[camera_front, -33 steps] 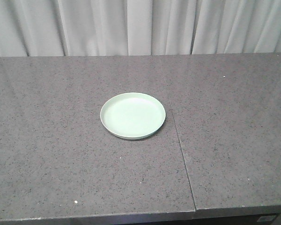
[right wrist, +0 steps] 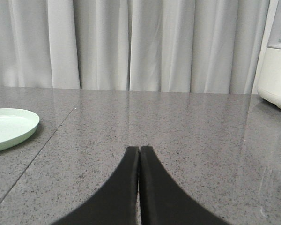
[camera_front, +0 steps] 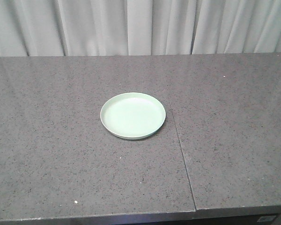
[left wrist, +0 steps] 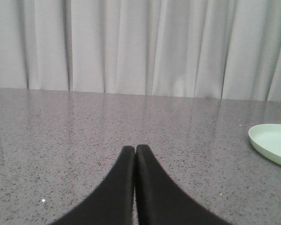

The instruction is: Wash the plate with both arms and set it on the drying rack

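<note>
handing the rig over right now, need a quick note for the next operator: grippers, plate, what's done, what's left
Left gripper: shut, empty, pointing across the speckled grey stone countertop.
Right gripper: shut, empty, pointing the same way.
The round pale mint-green plate lies flat, right side up, on the countertop just left of its seam. It sits between the two grippers, and neither touches it.
The drying rack shows in no view.
Done: nothing that shows.
Left: grasp the plate, wash it with both arms, set it on the rack.
</note>
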Tool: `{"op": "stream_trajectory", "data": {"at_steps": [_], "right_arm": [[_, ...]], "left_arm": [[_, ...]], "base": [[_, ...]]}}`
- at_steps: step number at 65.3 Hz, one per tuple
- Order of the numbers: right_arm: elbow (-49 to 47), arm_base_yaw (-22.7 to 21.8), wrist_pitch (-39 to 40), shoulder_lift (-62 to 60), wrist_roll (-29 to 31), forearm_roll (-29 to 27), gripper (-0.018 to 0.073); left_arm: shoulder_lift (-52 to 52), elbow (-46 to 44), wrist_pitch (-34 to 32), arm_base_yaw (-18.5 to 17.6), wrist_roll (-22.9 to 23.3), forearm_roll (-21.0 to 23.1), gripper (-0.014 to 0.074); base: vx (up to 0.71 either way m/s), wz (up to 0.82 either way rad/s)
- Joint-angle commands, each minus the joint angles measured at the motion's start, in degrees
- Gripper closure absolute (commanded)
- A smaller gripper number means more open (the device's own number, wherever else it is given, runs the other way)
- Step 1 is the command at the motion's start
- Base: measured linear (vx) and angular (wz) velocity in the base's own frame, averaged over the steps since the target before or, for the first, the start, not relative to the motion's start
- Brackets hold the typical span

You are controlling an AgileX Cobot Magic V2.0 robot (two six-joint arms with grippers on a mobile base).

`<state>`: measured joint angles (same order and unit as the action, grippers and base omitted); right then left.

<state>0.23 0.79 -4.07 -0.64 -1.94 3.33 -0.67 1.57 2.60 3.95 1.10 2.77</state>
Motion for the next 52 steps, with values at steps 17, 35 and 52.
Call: {"op": "stream_trajectory", "data": {"at_steps": [17, 35, 52], "right_arm": [[-21.7, -0.4, -10.1, 15.1, 0.9, 0.6, 0.0564], [-36.4, -0.4, -26.7, 32.3, 0.9, 0.3, 0.0514], [-45.4, -0.4, -33.6, 44.8, 8.8, -4.6, 0.0154]], "left_arm": [[-0.8, -1.5, -4.4, -0.3, 0.4, 0.1, 0.0603], [-0.8, -1.5, -4.4, -0.3, 0.4, 0.1, 0.0603], [-0.8, -1.5, -4.4, -0.3, 0.4, 0.1, 0.0603]], "base": [[0.00, 0.00], [0.00, 0.00], [0.00, 0.00]]}}
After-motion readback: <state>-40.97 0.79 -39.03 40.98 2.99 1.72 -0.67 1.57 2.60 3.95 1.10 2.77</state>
